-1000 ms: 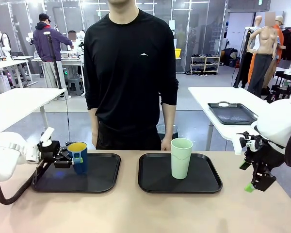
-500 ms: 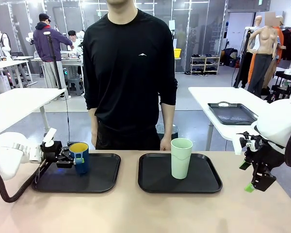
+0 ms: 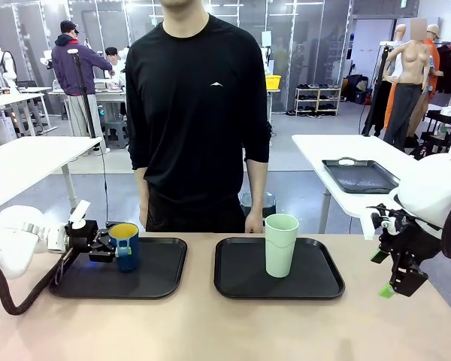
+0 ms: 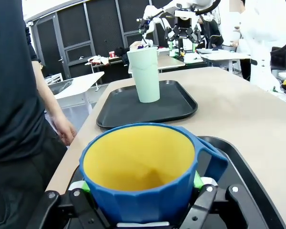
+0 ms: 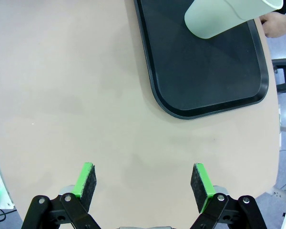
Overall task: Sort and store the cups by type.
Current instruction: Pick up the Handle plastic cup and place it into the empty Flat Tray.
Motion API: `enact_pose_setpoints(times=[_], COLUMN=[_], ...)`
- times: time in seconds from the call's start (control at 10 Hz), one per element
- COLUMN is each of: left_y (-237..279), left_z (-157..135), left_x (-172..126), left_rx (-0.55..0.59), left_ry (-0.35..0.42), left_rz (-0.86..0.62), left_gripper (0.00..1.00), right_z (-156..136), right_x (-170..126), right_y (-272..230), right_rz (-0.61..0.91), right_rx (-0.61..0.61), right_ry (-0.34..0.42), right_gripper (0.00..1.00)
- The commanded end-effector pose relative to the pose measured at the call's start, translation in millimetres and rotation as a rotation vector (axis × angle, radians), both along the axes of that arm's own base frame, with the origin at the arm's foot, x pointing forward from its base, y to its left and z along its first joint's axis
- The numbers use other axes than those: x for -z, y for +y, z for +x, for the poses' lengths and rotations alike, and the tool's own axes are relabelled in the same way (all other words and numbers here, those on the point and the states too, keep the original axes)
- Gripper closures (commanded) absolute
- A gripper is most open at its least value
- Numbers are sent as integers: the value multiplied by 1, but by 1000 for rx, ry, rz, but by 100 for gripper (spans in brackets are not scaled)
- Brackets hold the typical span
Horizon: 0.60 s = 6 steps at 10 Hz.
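**Left gripper clamps the mug over its tray**

Front view: the left gripper [image 3: 109, 247] is closed around the blue mug [image 3: 125, 246], which sits over the left tray [image 3: 161, 272]; whether its base touches the tray I cannot tell. The mint tumbler [image 3: 280, 245] stands upright on the right tray [image 3: 316, 280]. The right gripper [image 3: 395, 280] hangs near the table's right edge, holding nothing. A person stands at the far side, arms down.

Left wrist view: the 2 green pads [image 4: 197, 180] press the mug's [image 4: 143, 191] sides, its handle to the picture's right. The tumbler [image 4: 144, 74] stands farther off on its tray [image 4: 181, 102].

Right wrist view: the right gripper's [image 5: 145, 183] jaws stand wide apart over bare table [image 5: 76, 86], and the tumbler's [image 5: 219, 16] base rests on the tray [image 5: 205, 86].

Risk, as I judge it: the grip sits on a rounded wall, so the mug could tilt or slip on release, and a sideways pull-back could catch the handle and tip it.
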<state>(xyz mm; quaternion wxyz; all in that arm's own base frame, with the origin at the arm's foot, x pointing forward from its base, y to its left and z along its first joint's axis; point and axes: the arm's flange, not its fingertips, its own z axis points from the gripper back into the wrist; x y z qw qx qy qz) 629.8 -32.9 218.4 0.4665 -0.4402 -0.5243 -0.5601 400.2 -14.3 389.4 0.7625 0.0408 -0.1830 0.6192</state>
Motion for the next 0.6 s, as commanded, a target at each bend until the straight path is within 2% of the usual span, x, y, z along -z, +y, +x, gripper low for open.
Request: enact_pose_setpoints(times=[0.0,0.2,0.3,0.5], left_y=[0,3,3,6], left_z=[-7,-8,-8,-9], left_x=[26,29,30,29], left_rx=[-1,2,10,6], left_ry=[-17,2,10,15], left_rz=[23,26,25,23], left_gripper=[23,23,4,0], right_z=[1,1,1,1], right_x=[2,2,2,2], right_y=[1,1,1,1], right_rz=[-11,-11,-11,-11], right_rx=[14,14,14,14], right_ry=[-1,-1,-1,-1], right_gripper=[0,0,0,0])
